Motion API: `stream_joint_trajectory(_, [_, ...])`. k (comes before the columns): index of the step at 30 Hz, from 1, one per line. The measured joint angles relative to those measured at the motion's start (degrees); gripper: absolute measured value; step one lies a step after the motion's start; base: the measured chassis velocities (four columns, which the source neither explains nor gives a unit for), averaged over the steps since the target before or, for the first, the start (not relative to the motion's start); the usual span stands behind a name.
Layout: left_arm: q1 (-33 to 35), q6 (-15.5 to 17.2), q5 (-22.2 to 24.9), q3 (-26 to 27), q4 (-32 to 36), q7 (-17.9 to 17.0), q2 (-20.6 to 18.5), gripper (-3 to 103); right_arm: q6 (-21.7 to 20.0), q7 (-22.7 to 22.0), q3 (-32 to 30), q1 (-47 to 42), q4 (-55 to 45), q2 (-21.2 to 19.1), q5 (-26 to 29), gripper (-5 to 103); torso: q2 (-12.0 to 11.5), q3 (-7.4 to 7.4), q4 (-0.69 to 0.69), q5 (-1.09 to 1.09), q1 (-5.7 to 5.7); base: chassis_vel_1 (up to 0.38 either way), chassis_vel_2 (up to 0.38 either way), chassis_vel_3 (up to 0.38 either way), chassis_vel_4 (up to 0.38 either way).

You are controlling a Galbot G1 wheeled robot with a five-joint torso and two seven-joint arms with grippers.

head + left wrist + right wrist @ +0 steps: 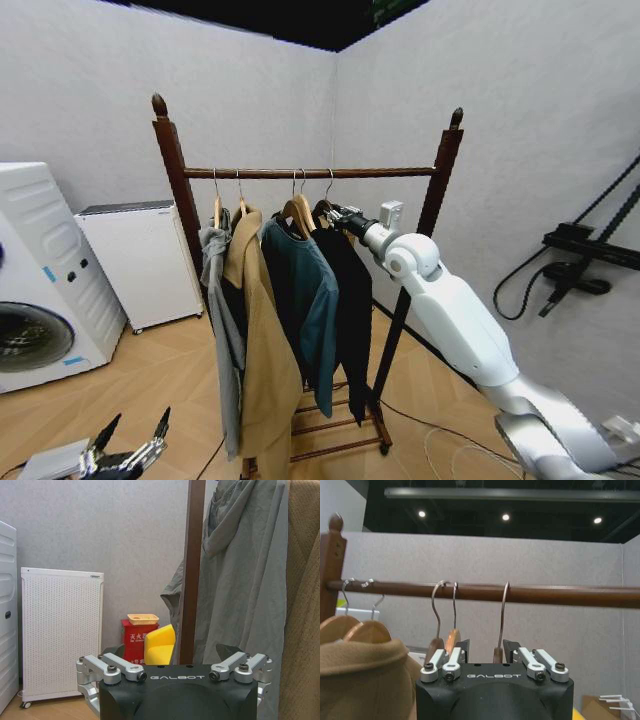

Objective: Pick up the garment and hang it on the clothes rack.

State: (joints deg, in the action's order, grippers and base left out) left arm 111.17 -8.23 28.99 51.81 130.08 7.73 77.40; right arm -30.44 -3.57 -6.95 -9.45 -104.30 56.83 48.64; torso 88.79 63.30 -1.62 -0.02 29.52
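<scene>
The black coat (352, 320) already hangs on the clothes rack (300, 172), last in the row on the side toward the rack's right post, its wire hook (504, 611) looped over the rail. The right tool (334, 214) is up at the neck of the dark brown wooden hanger (322, 208), just under the rail. In the right wrist view its fingers (462, 650) stand on either side of the hook's stem with a gap between them, so it looks part open; whether it grips the hanger I cannot tell.

The step in hand seems to be letting go. To do it well, the hook should sit fully over the round rail before the fingers widen, and the tool should back straight away from the rail without dragging the neighbouring hook or the teal jacket (305, 300).

The rail and posts are smooth dark-brown wood with rounded knob tops. The coat is soft, matt, and falls in a long limp drape in the same row as a tan coat (262, 350) and a grey hoodie (220, 330).

The left tool (125, 455) waits low, well away from the rack's base, fingers spread, holding nothing.
</scene>
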Motion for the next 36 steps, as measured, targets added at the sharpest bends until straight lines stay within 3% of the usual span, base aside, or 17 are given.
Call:
stream_joint_trajectory(2, [0.0, 0.0, 0.0, 0.0, 0.0, 0.02, 0.0, 100, -0.44, -1.82, -3.78, -4.13, -5.69, -2.47, 2.32, 47, 0.0, 0.0, -0.01, 0.03, 0.0, 0.0, 0.0, 0.0, 0.0])
stream_joint_trajectory(3, [0.0, 0.0, 0.0, 0.0, 0.0, 0.02, 0.0, 100, -0.44, -1.82, -3.78, -4.13, -5.69, -2.47, 2.32, 47, 0.0, 0.0, -0.01, 0.03, 0.0, 0.0, 0.0, 0.0, 0.0])
stream_joint_trajectory(6, [0.0, 0.0, 0.0, 0.0, 0.0, 0.0, 0.0, 100, 0.0, -5.9, -10.81, -15.6, -16.36, -6.36, 4.75, 63, 0.0, 0.01, -0.03, 0.05, 0.0, 0.0, 0.0, 0.0, 0.0])
stream_joint_trajectory(7, [0.0, 0.0, 0.0, 0.0, 0.0, 0.0, 0.0, 100, 0.0, -5.9, -10.81, -15.6, -16.36, -6.36, 4.75, 63, 0.0, 0.01, -0.03, 0.05, 0.0, 0.0, 0.0, 0.0, 0.0])
stream_joint_trajectory(9, [0.0, 0.0, 0.0, 0.0, 0.0, -0.01, 0.0, 100, -0.61, -6.84, -18.6, -25.6, -23.18, -7.32, 4.08, 74, 0.01, -0.01, -0.03, 0.01, -0.01, 0.0, 0.0, 0.0, 0.0])
stream_joint_trajectory(11, [0.0, 0.0, 0.0, 0.0, 0.0, 0.01, 0.0, 100, -0.81, -6.89, -21.07, -29.33, -24.86, -7.27, 3.07, 80, 0.01, -0.01, -0.04, 0.01, -0.01, 0.0, 0.0, 0.0, 0.0])
stream_joint_trajectory(13, [0.0, 0.0, 0.0, 0.0, 0.0, 0.01, 0.0, 100, -0.92, -6.9, -28.34, -42.25, -28.94, -5.87, -0.2, 90, 0.0, 0.0, -0.03, 0.07, -0.01, 0.0, 0.0, 0.0, 0.0])
stream_joint_trajectory(17, [0.0, 0.0, 0.0, 0.0, 0.0, -0.03, 0.0, 100, -0.82, -6.97, -33.92, -51.09, -31.96, -3.75, -2.07, 95, 0.01, 0.0, -0.03, 0.01, -0.02, 0.0, 0.0, 0.0, 0.0])
stream_joint_trajectory(19, [0.0, 0.0, 0.0, 0.0, 0.0, -0.01, 0.0, 100, 0.34, -6.88, -38.73, -60.14, -35.48, 0.11, -6.49, 100, 0.0, 0.0, -0.02, 0.02, -0.01, 0.0, 0.0, 0.0, 0.0])
stream_joint_trajectory(20, [0.0, 0.0, 0.0, 0.0, 0.0, -0.01, 0.0, 100, 0.34, -6.88, -38.73, -60.14, -35.48, 0.11, -6.49, 100, 0.0, 0.0, -0.02, 0.02, -0.01, 0.0, 0.0, 0.0, 0.0])
stream_joint_trajectory(23, [0.0, 0.0, 0.0, 0.0, 0.0, 0.0, 0.0, 100, 3.59, -5.74, -41.75, -68.95, -38.74, 7.21, -14.21, 100, 0.0, 0.0, -0.04, 0.02, -0.01, -0.015, -0.036, -0.045, -0.019])
stream_joint_trajectory(24, [0.0, 0.0, 0.0, 0.0, 0.0, 0.0, 0.0, 100, 3.59, -5.74, -41.75, -68.95, -38.74, 7.21, -14.21, 100, 0.0, 0.0, -0.04, 0.02, -0.01, -0.033, -0.062, -0.068, -0.028])
stream_joint_trajectory(26, [0.0, 0.0, 0.0, 0.0, 0.0, -0.01, 0.0, 100, 5.16, -5.3, -42.76, -72.19, -39.46, 11.82, -17.47, 100, 0.0, 0.0, -0.03, 0.02, -0.01, -0.017, -0.096, -0.107, -0.011])
stream_joint_trajectory(29, [0.0, 0.0, 0.0, 0.01, 0.0, -0.01, 0.0, 100, 5.52, -5.28, -43.38, -73.61, -39.48, 13.99, -18.71, 100, 0.0, 0.0, -0.02, 0.02, -0.01, 0.001, -0.122, -0.132, -0.002])
stream_joint_trajectory(36, [-0.01, 0.0, 0.0, 0.0, 0.0, 0.0, 0.0, 100, 6.07, -6.78, -43.77, -74.05, -39.31, 15.23, -19.46, 100, -0.01, 0.01, -0.02, 0.03, 0.02, 0.006, -0.171, -0.179, 0.013])
